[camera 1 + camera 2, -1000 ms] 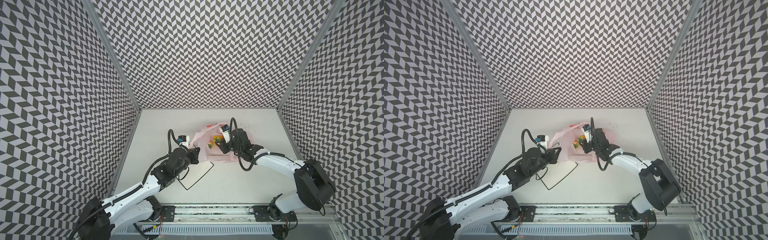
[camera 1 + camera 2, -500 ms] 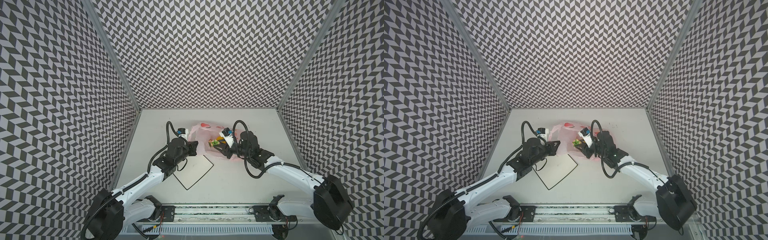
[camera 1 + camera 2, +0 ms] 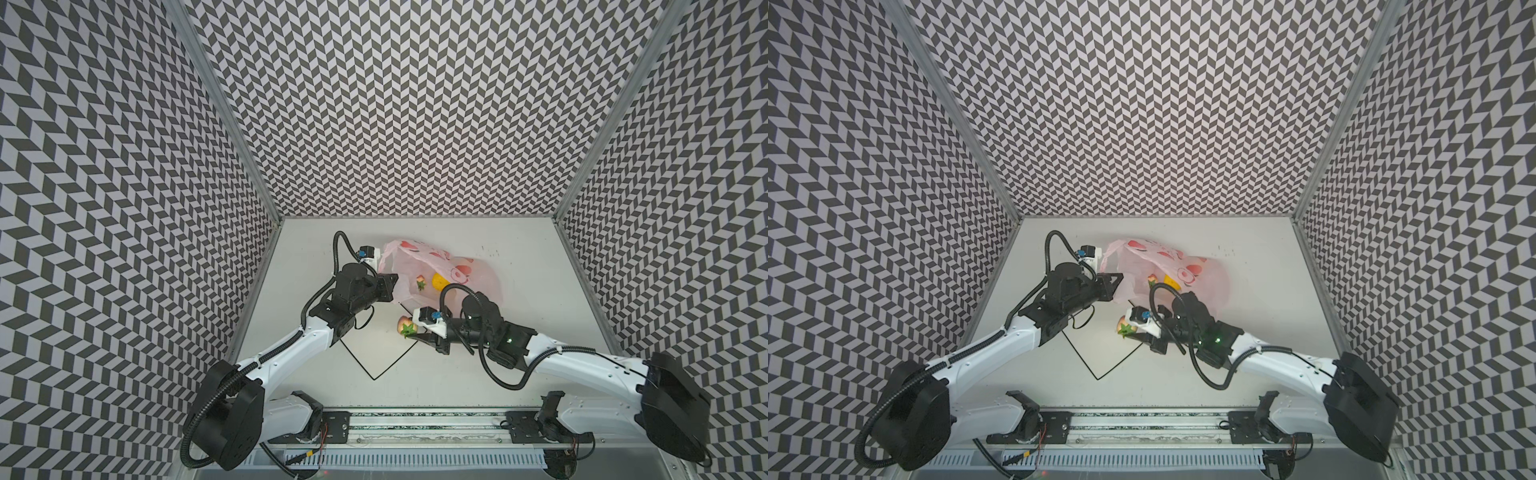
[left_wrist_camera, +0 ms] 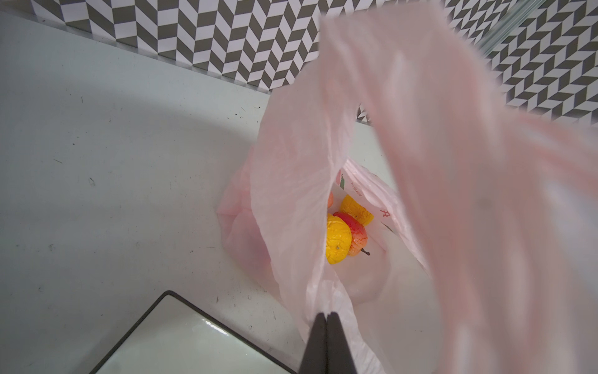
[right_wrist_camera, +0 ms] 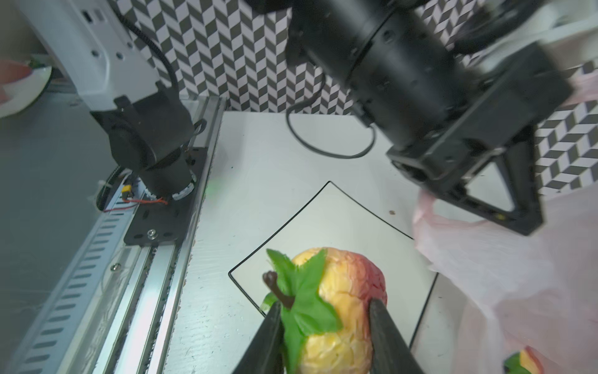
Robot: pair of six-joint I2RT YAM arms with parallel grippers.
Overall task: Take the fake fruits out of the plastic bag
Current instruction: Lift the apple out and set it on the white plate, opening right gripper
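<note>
The pale pink plastic bag (image 3: 469, 270) lies at the back middle of the table in both top views, its mouth toward the left arm. My left gripper (image 4: 326, 315) is shut on the bag's rim (image 4: 291, 194) and holds it up. Inside the bag lie a yellow fruit (image 4: 338, 239), a red one (image 4: 356, 234) and another yellow one (image 4: 354, 209). My right gripper (image 5: 323, 307) is shut on a yellow-and-red fake fruit (image 5: 339, 291) with green leaves. It holds the fruit (image 3: 406, 326) over the plate's right corner, outside the bag.
A white square plate (image 3: 374, 353) with a black rim lies front of the bag, between the two arms. The left arm's gripper frame (image 5: 504, 194) hangs close over the plate's far side. Patterned walls enclose the table; a rail (image 3: 415, 428) runs along its front edge.
My right gripper has come out of the bag's mouth toward the front, bringing the yellow-and-red fruit over the plate. The left gripper has shifted slightly while keeping hold of the bag's rim.
</note>
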